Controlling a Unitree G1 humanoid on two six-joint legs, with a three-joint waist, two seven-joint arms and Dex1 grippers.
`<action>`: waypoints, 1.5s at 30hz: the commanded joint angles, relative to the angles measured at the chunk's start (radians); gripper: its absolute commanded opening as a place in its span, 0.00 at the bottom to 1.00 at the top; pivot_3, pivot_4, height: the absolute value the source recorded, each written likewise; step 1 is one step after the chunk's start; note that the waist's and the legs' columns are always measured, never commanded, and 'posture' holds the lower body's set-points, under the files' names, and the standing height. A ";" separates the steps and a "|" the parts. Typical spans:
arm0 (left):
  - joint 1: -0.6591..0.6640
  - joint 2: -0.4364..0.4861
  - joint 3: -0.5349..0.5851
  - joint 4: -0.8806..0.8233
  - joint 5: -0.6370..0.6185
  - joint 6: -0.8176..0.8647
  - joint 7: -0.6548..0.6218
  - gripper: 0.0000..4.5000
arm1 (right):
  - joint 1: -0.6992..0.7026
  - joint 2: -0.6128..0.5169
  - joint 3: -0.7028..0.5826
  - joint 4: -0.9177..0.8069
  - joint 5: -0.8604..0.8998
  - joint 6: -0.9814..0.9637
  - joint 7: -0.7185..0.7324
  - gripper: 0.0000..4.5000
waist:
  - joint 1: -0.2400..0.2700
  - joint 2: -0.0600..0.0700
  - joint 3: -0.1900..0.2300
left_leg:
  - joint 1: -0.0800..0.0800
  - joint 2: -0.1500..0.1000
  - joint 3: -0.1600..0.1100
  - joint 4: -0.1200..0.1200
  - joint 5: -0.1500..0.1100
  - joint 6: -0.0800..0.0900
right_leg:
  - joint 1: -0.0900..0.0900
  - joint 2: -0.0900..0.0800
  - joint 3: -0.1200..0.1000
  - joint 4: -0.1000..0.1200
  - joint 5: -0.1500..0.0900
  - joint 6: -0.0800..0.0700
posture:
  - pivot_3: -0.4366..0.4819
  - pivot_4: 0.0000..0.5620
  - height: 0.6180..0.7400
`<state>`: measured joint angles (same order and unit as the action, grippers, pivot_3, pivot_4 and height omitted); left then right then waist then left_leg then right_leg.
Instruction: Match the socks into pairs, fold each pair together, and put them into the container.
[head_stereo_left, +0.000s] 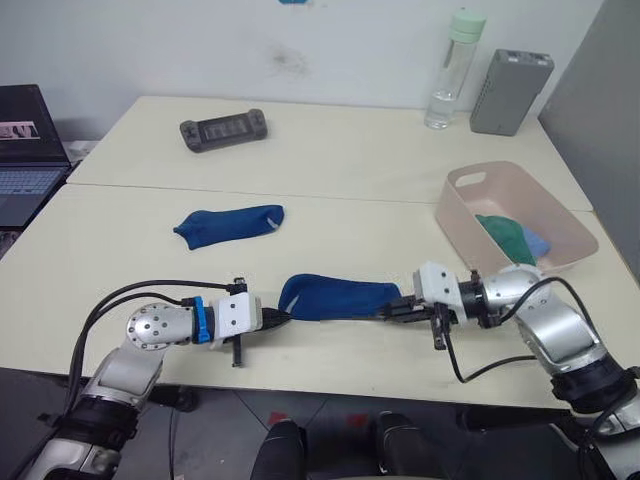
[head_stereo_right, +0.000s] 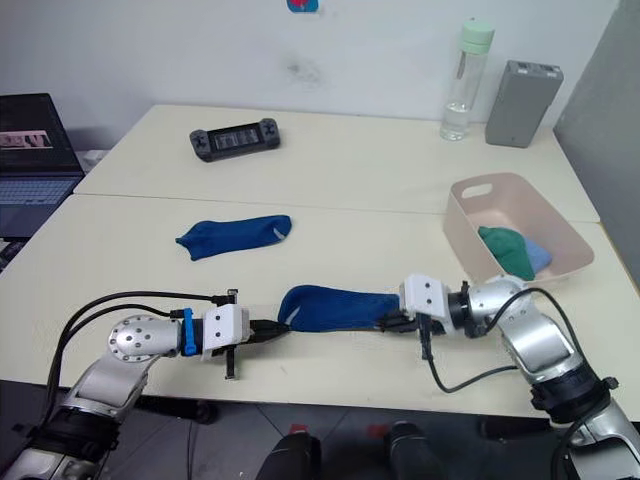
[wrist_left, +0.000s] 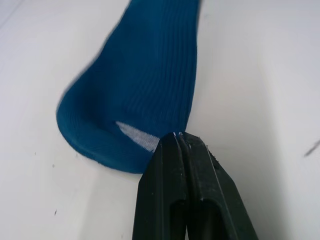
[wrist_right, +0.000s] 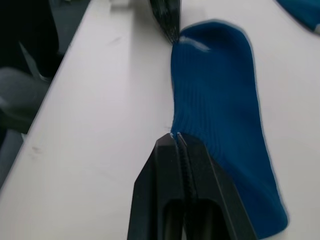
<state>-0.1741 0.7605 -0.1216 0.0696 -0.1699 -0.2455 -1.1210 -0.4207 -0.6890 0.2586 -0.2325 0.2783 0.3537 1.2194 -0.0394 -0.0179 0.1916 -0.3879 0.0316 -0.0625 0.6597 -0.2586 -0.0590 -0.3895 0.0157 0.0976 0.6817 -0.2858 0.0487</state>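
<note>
- Sock near the front edge (head_stereo_left: 335, 298) is stretched flat on the surface (head_stereo_left: 340, 170), long axis running left-right between the claws.
- Left claw (head_stereo_left: 283, 316) is pinched shut on its one end, right claw (head_stereo_left: 393, 306) on the other.
- Second dark blue sock (head_stereo_left: 229, 224) lies behind, nearer the left arm.
- Container (head_stereo_left: 556, 218), rear-right, holds green and light blue fabric, partly hidden by its wall.

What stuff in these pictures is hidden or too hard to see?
- Socks in the pink container: the green sock covers most of the light blue sock, and the tub's near wall hides their lower parts, so the count inside is unclear.
- Laptop: cut off by the left edge of the eye views; its screen is too small to read.
- Handheld device on the far table: its screen detail is too small to read.
</note>
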 joint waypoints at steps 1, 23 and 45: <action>0.050 0.057 0.069 -0.179 -0.132 0.112 -0.040 0.01 | -0.013 -0.054 -0.044 -0.134 0.102 0.110 0.037 0.00 | 0.000 0.000 0.000 | -0.002 0.000 -0.001 0.000 0.000 0.000 | -0.001 0.000 -0.001 0.000 0.000 0.000 | 0.48 0.27 1.00; 0.272 0.266 0.271 -0.480 -0.367 0.505 -0.119 0.10 | 0.038 -0.141 -0.090 -0.306 0.391 0.461 -0.043 0.00 | -0.012 0.001 0.003 | -0.012 0.000 0.001 0.000 -0.001 0.001 | -0.012 0.000 0.000 -0.001 -0.002 0.001 | 0.48 0.27 1.00; 0.014 0.040 -0.014 -0.128 -0.025 -0.068 -0.154 0.57 | -0.002 -0.147 -0.096 -0.274 0.402 0.486 -0.050 0.00 | -0.010 0.000 0.002 | -0.014 0.000 0.003 0.000 -0.001 0.001 | -0.015 0.000 0.001 -0.001 0.001 -0.002 | 0.48 0.27 1.00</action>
<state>-0.1515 0.7888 -0.1510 -0.0396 -0.1615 -0.3140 -1.2684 -0.4108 -0.8247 0.1802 -0.4949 0.6694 0.8425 1.1704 -0.0495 -0.0181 0.1937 -0.4015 0.0317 -0.0590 0.6601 -0.2594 -0.0576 -0.4045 0.0157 0.0989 0.6811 -0.2849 0.0472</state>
